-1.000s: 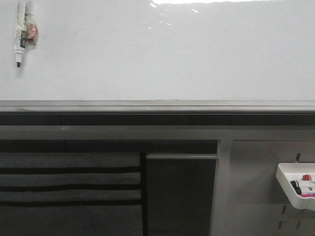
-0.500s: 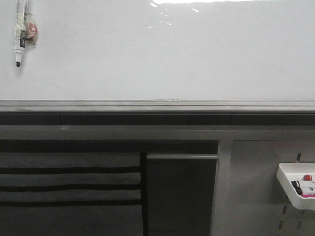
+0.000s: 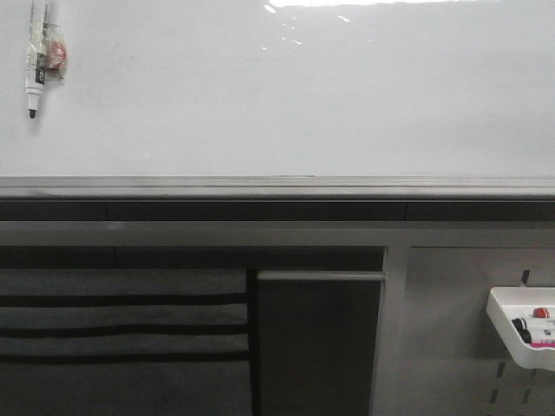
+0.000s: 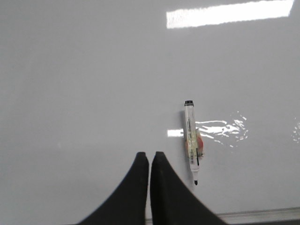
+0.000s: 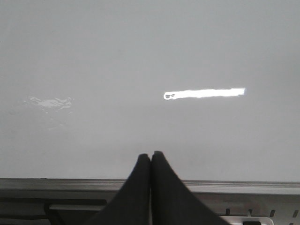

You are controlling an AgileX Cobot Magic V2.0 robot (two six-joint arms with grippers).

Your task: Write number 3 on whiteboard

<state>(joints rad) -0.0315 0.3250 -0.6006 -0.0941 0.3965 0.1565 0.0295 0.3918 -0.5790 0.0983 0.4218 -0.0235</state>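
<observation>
Hanging just beside the left gripper (image 4: 149, 157), up and slightly toward its right side, the marker (image 4: 192, 143) sits on the whiteboard (image 4: 93, 84) with its long axis upright, black tip down. That gripper's fingers are pressed together and empty. The right gripper (image 5: 150, 157) is likewise closed on nothing, with no pen in its view, so the left arm looks nearer. No number 3 is drawn yet. Against the earlier front frames, nothing on the board has shifted.

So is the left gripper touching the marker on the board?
Apart. In the left wrist view the left gripper, fingers closed together, has bare whiteboard showing between it and the marker, which hangs beside it.
</observation>
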